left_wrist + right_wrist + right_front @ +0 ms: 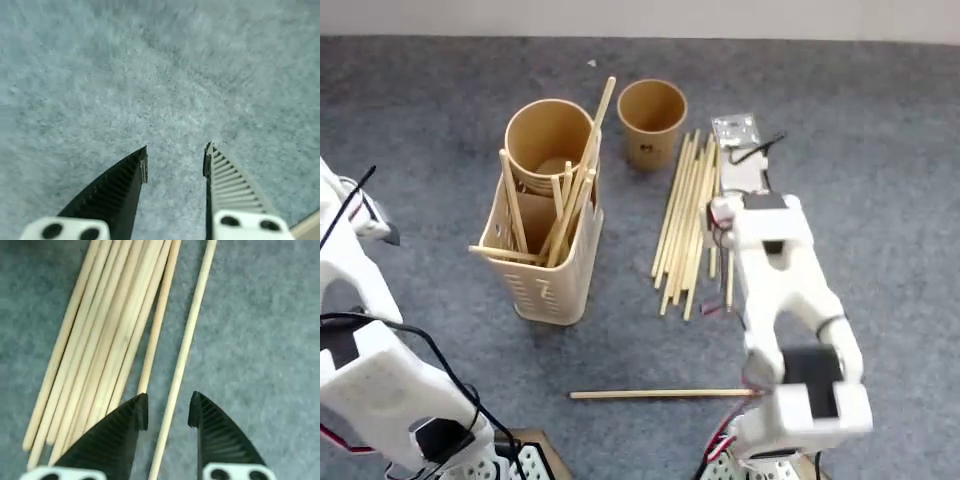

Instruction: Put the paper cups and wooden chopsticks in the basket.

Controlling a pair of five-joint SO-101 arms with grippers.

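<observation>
Reading the table from overhead like a clock, the cream slotted basket (548,285) stands at about 9 o'clock. A paper cup (548,140) is seated in its 12 o'clock end, and several wooden chopsticks (570,205) lean and cross inside it. A second paper cup (652,120) stands upright on the grey carpet (880,150) at 12 o'clock, just beside the basket's far corner.

The loose bundle of chopsticks (685,225) lies at the basket's 3 o'clock. One single chopstick (187,340) lies a little apart along its outer edge. A lone chopstick (660,394) lies crosswise at 6 o'clock, well apart from the rest.

The right arm (785,290) comes in from 5 o'clock. The right gripper (167,410) hangs low over the bundle's edge with its fingers spread either side of the single chopstick (whether they touch it, I cannot tell).

The left arm (370,380) sits at 8 o'clock. The left gripper (175,150) has its fingers apart over bare carpet, holding nothing.
</observation>
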